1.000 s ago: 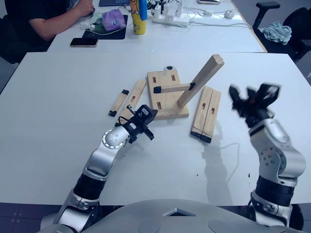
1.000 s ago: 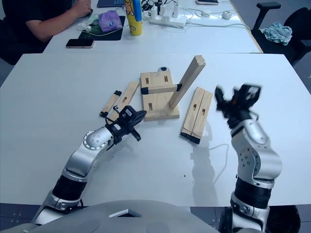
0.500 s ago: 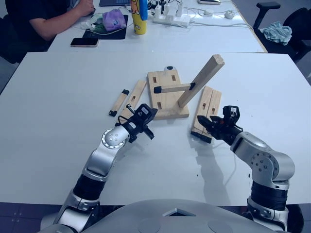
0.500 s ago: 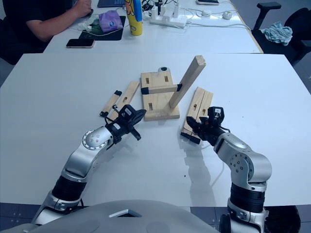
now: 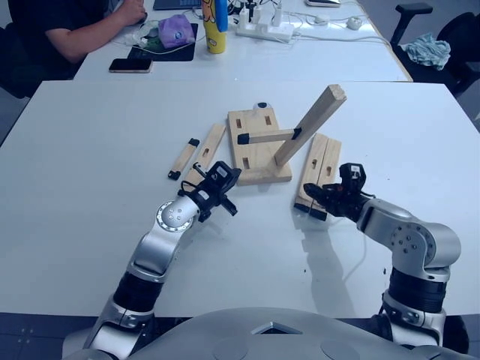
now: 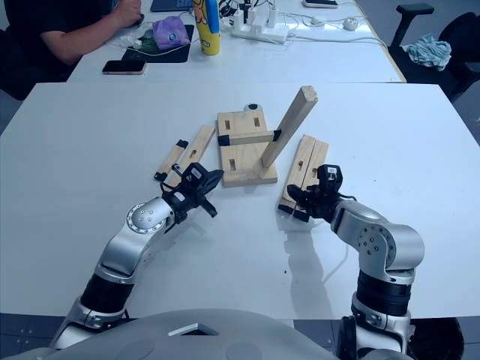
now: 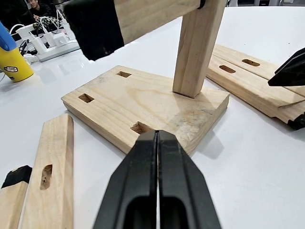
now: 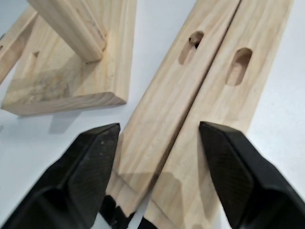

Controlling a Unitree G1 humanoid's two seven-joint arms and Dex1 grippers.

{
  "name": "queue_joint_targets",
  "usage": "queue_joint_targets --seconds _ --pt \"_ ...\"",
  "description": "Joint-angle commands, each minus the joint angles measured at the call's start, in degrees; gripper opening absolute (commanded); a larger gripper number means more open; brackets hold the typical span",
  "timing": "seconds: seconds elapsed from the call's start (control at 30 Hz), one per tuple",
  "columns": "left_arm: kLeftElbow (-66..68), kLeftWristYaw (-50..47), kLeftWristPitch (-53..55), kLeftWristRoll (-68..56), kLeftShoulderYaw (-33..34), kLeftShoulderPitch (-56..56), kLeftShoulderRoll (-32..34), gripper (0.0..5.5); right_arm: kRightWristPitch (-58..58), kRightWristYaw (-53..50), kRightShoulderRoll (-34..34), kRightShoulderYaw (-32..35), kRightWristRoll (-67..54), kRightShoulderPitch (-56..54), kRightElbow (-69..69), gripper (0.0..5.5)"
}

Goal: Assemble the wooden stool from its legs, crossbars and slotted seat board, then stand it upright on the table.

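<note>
2 flat legs (image 5: 319,169) run near-far; right pincer (image 8: 159,133) spread beside.

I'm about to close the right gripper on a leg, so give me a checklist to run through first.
1. Right gripper open: ok, fingers spread over the near ends of the two legs.
2. Single leg isolated: not ok, the two legs lie touching side by side and the fingers span onto both.
3. Left gripper out of the way: ok, shut, near the seat board's near edge.
4. Seat board lying flat: ok.
5. Tilted leg fully seated in its slot: cannot tell.
</note>
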State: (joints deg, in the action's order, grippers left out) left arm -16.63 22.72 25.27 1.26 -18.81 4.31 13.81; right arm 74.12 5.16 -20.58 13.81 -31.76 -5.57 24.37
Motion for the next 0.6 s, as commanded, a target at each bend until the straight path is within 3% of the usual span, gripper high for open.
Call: queue_joint_targets --seconds 0.03,0.13,0.3,0.6 --pt "-0.3 -0.6 0.4 0.1 0.7 0.3 -0.3 0.0 -1.9 1.0 -3.9 -2.5 3.6 0.1 -2.4 3.13" --pt "0.1 -1.4 0.0 0.3 0.6 -0.2 -0.9 0.0 -7.2 2.4 -4.4 -3.5 5.3 -4.2 -3.7 3.13" --pt "0.2 -1.8 -0.1 0.2 0.5 -0.4 -1.3 0.0 -8.1 2.8 0.5 -0.2 2.0 -7.0 -2.4 3.13" --pt "-0.7 -0.6 0.6 0.1 -0.3 -0.2 -0.9 0.0 -1.0 -2.2 4.8 -1.2 3.5 -1.2 3.5 3.13"
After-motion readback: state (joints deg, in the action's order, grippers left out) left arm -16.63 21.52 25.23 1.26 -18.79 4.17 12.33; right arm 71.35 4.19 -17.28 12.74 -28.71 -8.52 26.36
